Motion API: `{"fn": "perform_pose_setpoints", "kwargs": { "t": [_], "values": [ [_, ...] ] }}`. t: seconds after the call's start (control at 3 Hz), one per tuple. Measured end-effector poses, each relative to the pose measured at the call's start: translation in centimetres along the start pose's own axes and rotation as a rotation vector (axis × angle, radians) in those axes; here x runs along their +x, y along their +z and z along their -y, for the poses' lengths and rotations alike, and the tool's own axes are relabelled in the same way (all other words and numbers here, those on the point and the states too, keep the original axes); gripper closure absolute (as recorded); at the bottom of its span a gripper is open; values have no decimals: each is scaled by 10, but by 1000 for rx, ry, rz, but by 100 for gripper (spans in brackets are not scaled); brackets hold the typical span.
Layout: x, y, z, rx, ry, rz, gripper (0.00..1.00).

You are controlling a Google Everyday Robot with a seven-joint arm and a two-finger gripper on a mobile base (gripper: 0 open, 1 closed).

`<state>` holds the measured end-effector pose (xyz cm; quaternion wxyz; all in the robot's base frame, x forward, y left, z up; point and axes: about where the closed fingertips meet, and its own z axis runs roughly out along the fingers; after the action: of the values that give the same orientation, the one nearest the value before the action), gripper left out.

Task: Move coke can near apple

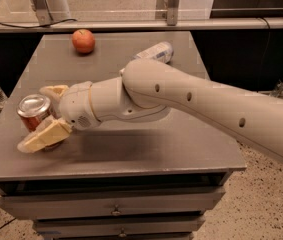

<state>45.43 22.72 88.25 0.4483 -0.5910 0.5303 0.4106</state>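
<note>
Status: we're at the grasp stage, nothing carried yet.

- Bench (191,149): holds all the items.
- Arm (206,104): comes in from the right of the view and crosses the bench on the near side of the apple, well apart from it.
- Gripper (35,118): at the can, well apart from the apple. It's spread wide, with one finger (46,135) in front of the can's base and the other behind it, so the can sits between them. We can't tell if either pad touches. We read it as straddling, not clamped.
- Bottle (156,50): lies on its side to the right of the apple and apart from it, with its near end hidden by the arm.
- Can (33,105): upright, well apart from the apple, toward the near side and a bit left of it.
- Apple (83,40): near the far edge, with nothing touching it.

Done, by our read: gripper lined up around the can.

Left: close on the can, lift, carry to the apple, set down just beside it, release.

Watch: the apple may roll if bumped. The bottle is on the apple's right, so we'd favour its near or left side for the drop.
</note>
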Motion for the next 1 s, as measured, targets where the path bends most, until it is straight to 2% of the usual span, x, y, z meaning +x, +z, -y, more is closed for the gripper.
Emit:
{"fn": "perform_pose_setpoints", "kwargs": {
  "t": [0.67, 1.0],
  "values": [
    [11, -11, 7, 12, 15, -34, 64],
    [6, -22, 26, 32, -11, -53, 87]
  ]
}}
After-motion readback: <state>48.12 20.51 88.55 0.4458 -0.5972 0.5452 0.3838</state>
